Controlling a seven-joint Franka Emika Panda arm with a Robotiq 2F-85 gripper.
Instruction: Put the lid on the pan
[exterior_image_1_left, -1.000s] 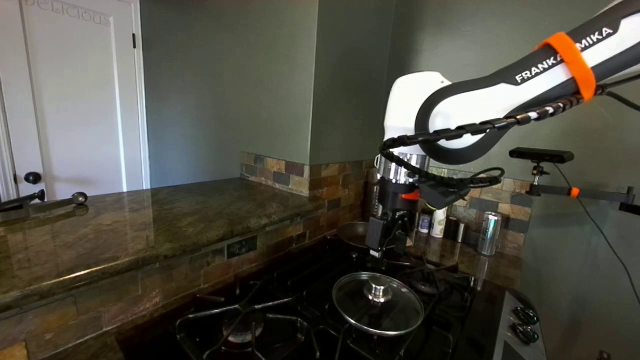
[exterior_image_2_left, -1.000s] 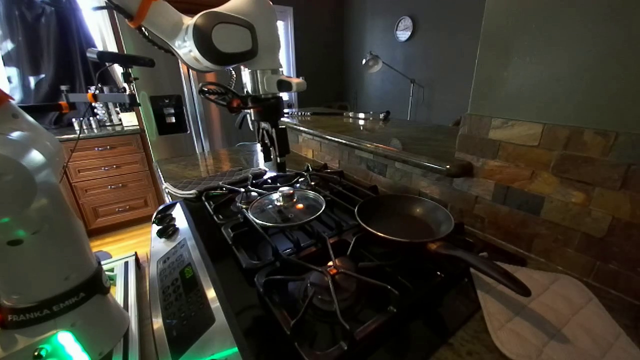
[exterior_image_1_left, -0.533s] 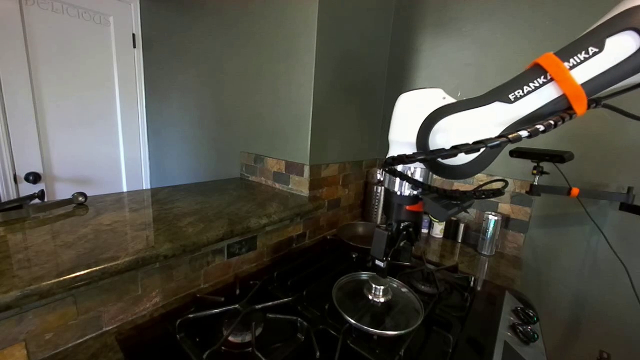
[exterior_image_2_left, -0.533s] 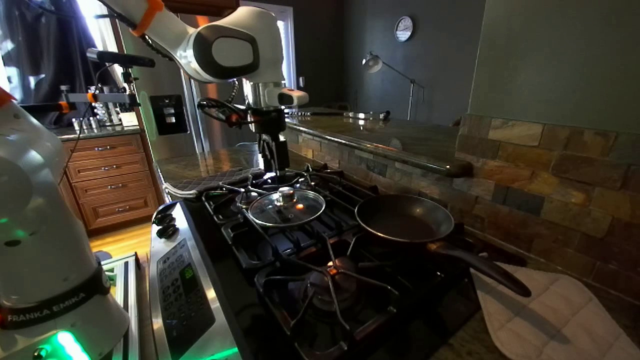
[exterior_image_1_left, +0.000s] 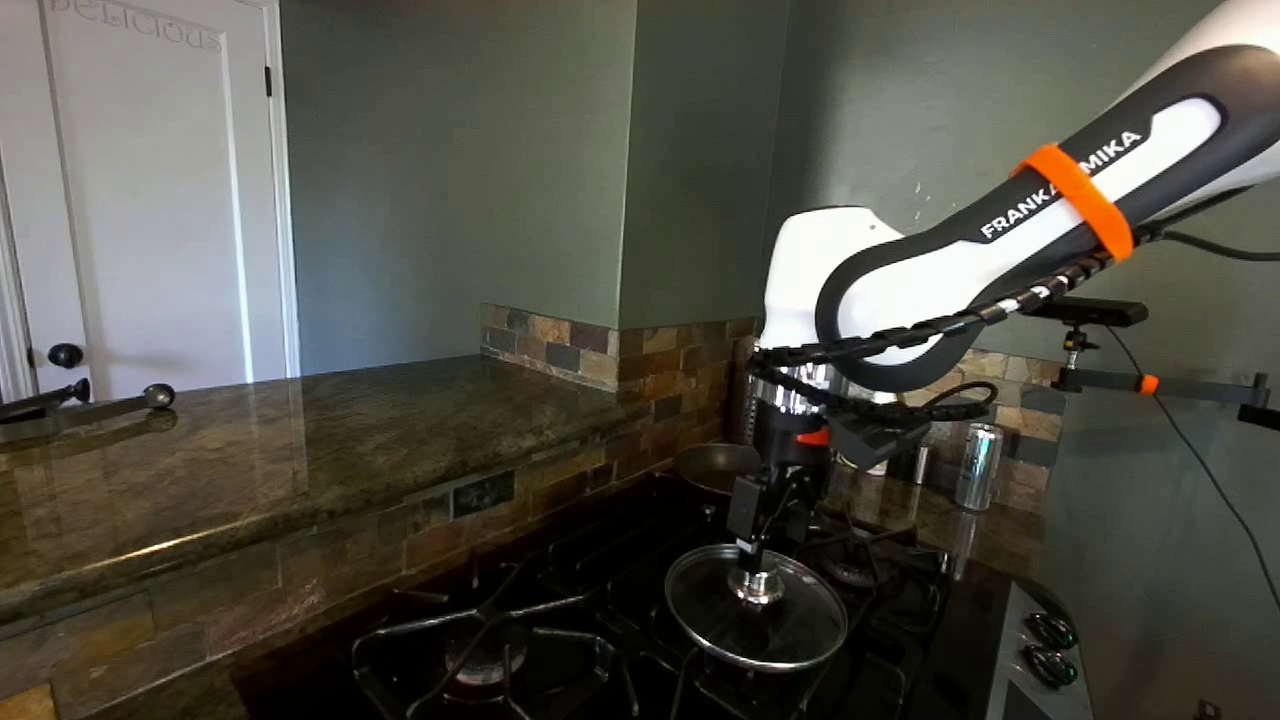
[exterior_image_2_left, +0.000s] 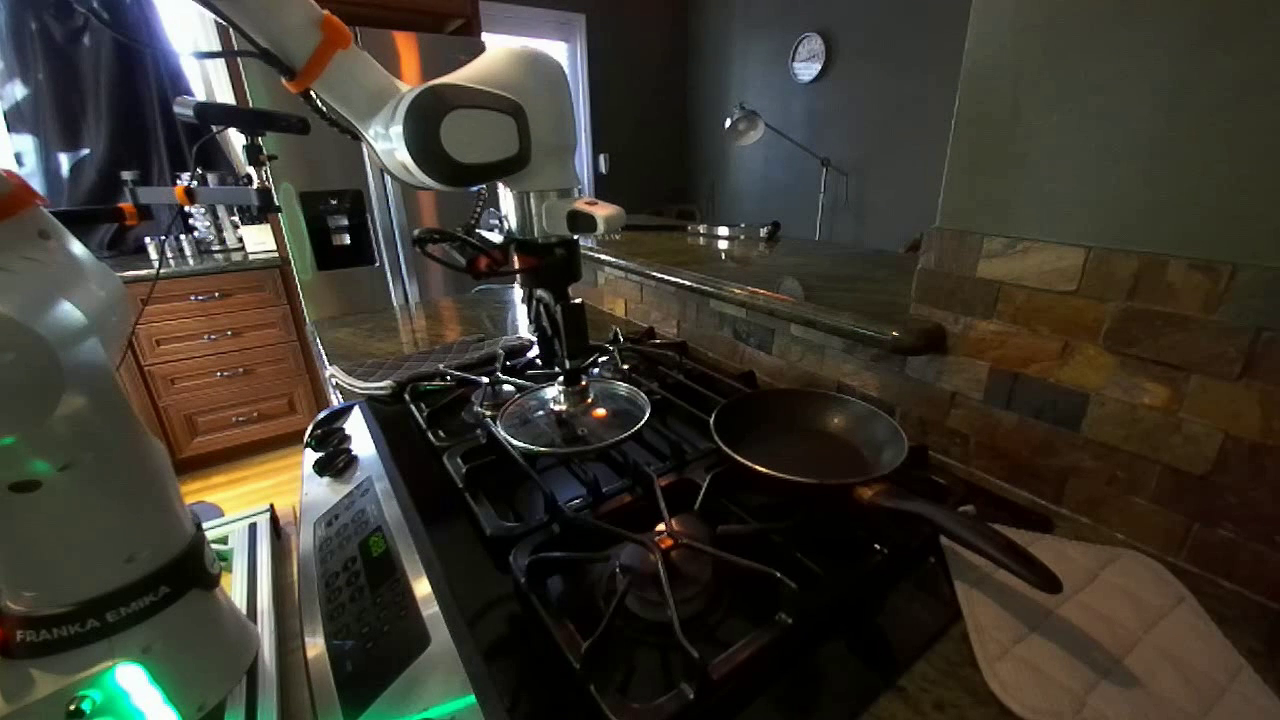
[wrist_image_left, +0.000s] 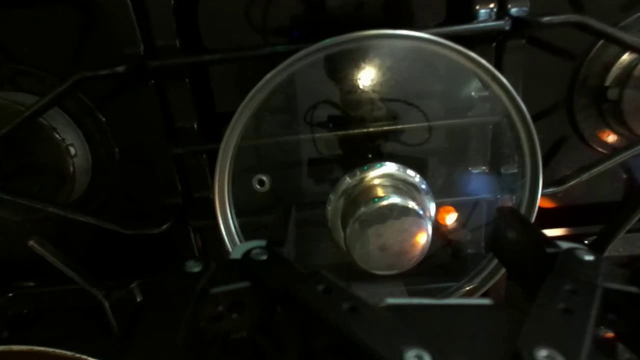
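Observation:
The lid (exterior_image_1_left: 790, 630) is round clear glass with a metal rim and a shiny knob. It lies flat on the burner grates, also seen in an exterior view (exterior_image_2_left: 535, 425) and in the wrist view (wrist_image_left: 290, 115). The dark shallow pan (exterior_image_2_left: 810, 440) sits on another burner, handle outward, and is partly hidden behind the gripper in an exterior view (exterior_image_1_left: 710, 462). My gripper (wrist_image_left: 392, 237) is open, its fingers spread on both sides of the lid's knob. It points down right at the knob in both exterior views (exterior_image_1_left: 750, 562) (exterior_image_2_left: 572, 375).
Black burner grates (exterior_image_2_left: 665, 560) surround the lid. A raised stone counter (exterior_image_1_left: 400, 430) runs along the stove. A white quilted pad (exterior_image_2_left: 1110, 620) lies under the pan's handle. A metal canister (exterior_image_1_left: 978, 465) stands at the back. Control knobs (exterior_image_1_left: 1050, 645) line the stove front.
The arm has come down from above the lid, bringing the open gripper to the lid's knob. The lid and the pan have not moved.

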